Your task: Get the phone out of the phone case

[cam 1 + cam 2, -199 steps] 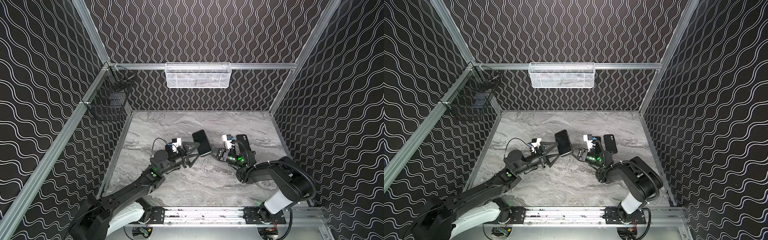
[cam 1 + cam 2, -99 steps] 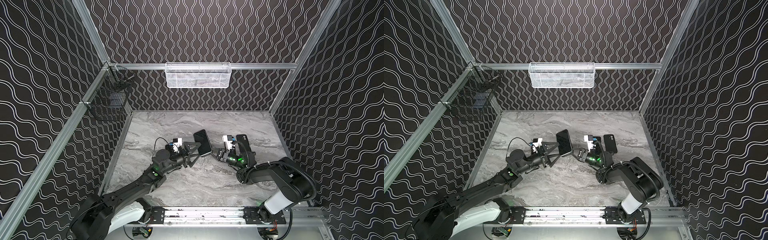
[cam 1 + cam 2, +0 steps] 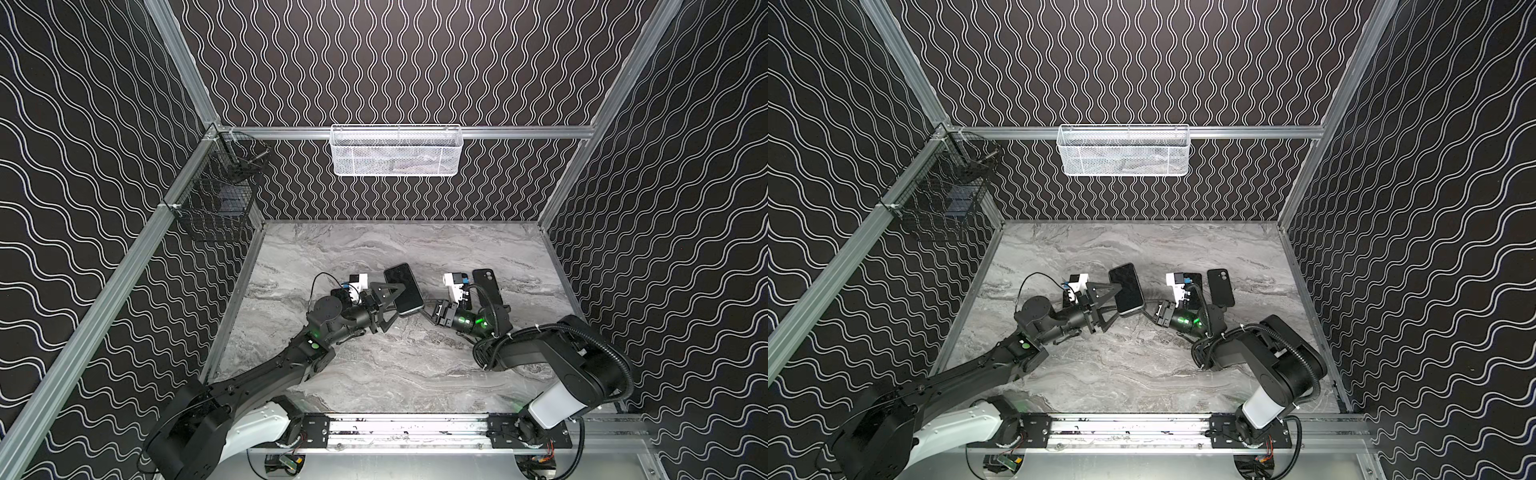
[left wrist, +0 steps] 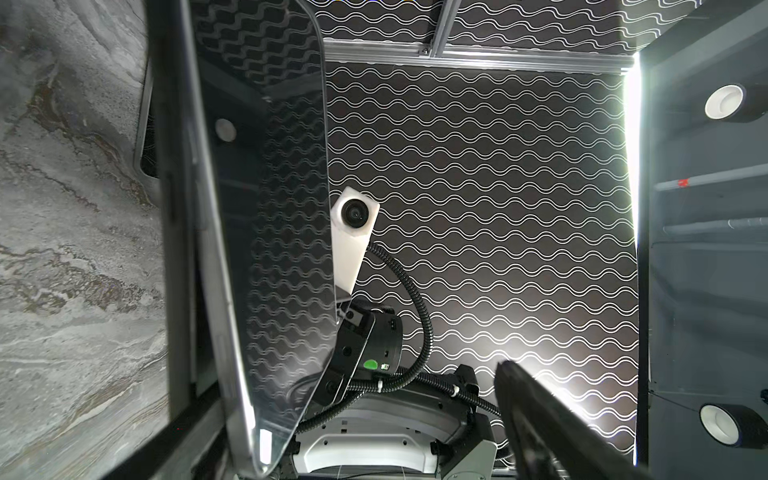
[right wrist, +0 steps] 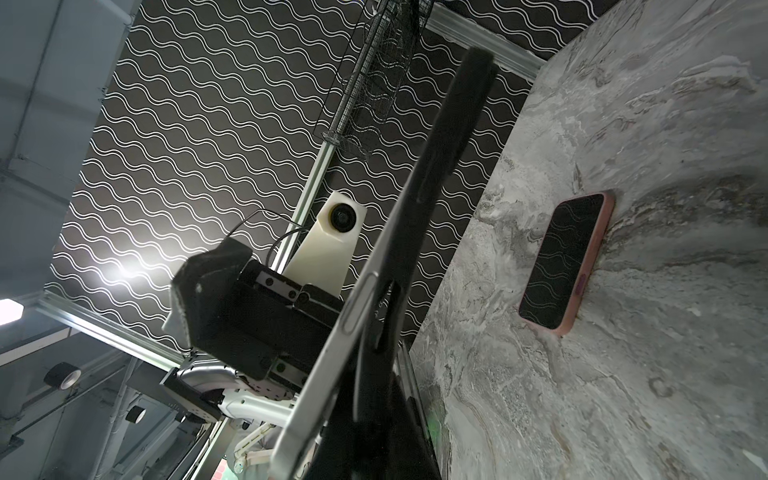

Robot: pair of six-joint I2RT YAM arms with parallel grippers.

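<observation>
In both top views the marbled worktop [image 3: 374,374] is boxed by wavy walls [image 3: 395,62], the phone [image 3: 404,289] clamped aloft in the right claw [image 3: 429,311] between the parted fingers of the left claw [image 3: 400,300], the phone case [image 3: 487,286] laid flat nearby; the left wrist view is half blocked by the phone, the right wrist view crossed by its edge.

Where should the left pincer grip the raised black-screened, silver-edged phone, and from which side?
Probably its free long edge at mid-length, pinching screen and back, from the left arm's side: the black-screened, silver-edged phone is a thin slab, and the shut right pincer holds its near corner.
</observation>
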